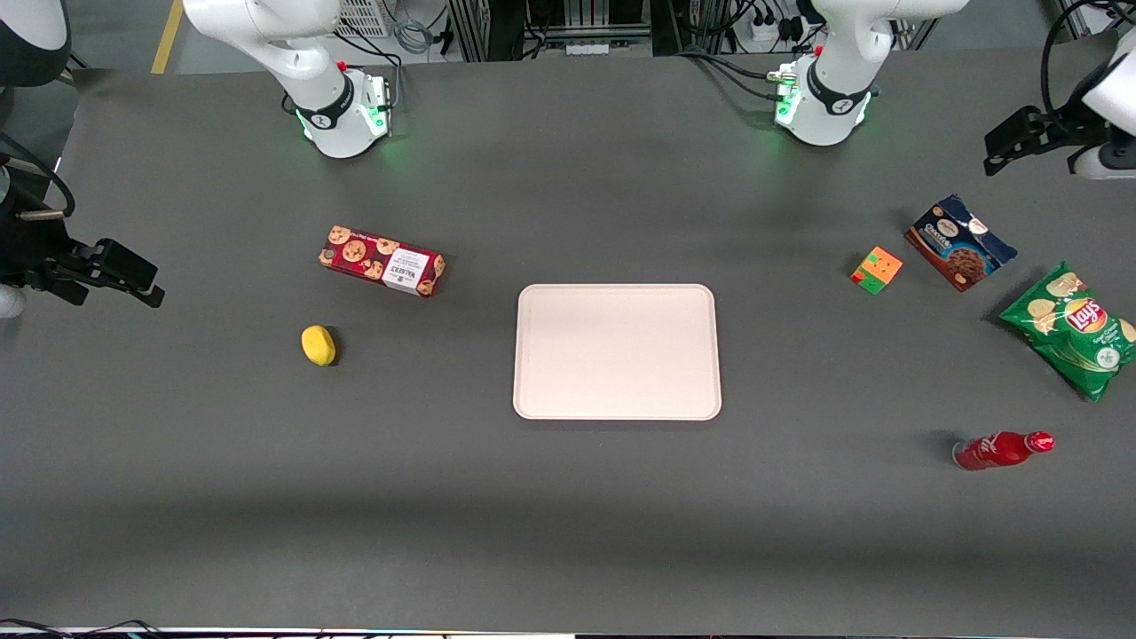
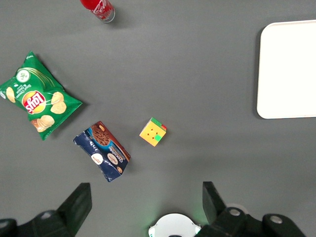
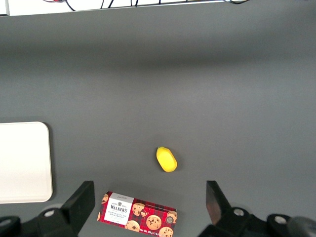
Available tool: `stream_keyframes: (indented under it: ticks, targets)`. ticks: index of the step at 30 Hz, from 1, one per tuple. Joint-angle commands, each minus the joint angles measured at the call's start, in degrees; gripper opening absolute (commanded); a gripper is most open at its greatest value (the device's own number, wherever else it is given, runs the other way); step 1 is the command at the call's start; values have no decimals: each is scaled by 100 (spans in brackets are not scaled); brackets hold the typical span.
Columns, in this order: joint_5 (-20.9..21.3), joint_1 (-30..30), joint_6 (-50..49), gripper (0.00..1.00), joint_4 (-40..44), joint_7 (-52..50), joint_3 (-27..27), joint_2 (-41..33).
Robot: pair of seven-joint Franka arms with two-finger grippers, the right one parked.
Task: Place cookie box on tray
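Note:
The cookie box [image 1: 960, 242] is a small navy box with a brown edge and a chocolate cookie picture. It lies flat on the dark table toward the working arm's end, and it also shows in the left wrist view as the cookie box [image 2: 102, 151]. The pale cream tray [image 1: 617, 351] sits at the middle of the table with nothing on it; its rounded edge appears as the tray [image 2: 289, 69]. My gripper [image 1: 1007, 146] hangs well above the table, farther from the front camera than the cookie box. The gripper [image 2: 145, 202] is open and holds nothing.
A colourful puzzle cube [image 1: 876, 270] lies beside the cookie box, toward the tray. A green chips bag [image 1: 1074, 327] and a red bottle [image 1: 1001, 450] lie nearer the front camera. Toward the parked arm's end are a long red cookie box [image 1: 382, 260] and a yellow lemon [image 1: 318, 345].

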Motion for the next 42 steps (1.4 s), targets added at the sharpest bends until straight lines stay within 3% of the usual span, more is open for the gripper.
stream_keyframes:
  ticks: [1, 19, 23, 29, 32, 42]
  targets:
    - [62, 22, -122, 100, 20, -5, 81, -101]
    - [62, 13, -306, 100, -173, -66, 133, -128]
    - [211, 13, -587, 100, -138, -66, 642, -285]
    - [993, 31, -1018, 100, -138, -75, 1135, -734]
    - [1178, 40, -1097, 100, -190, -93, 1486, -883]
    - [1275, 75, 439, 100, -1674, -478, 2656, -1165]
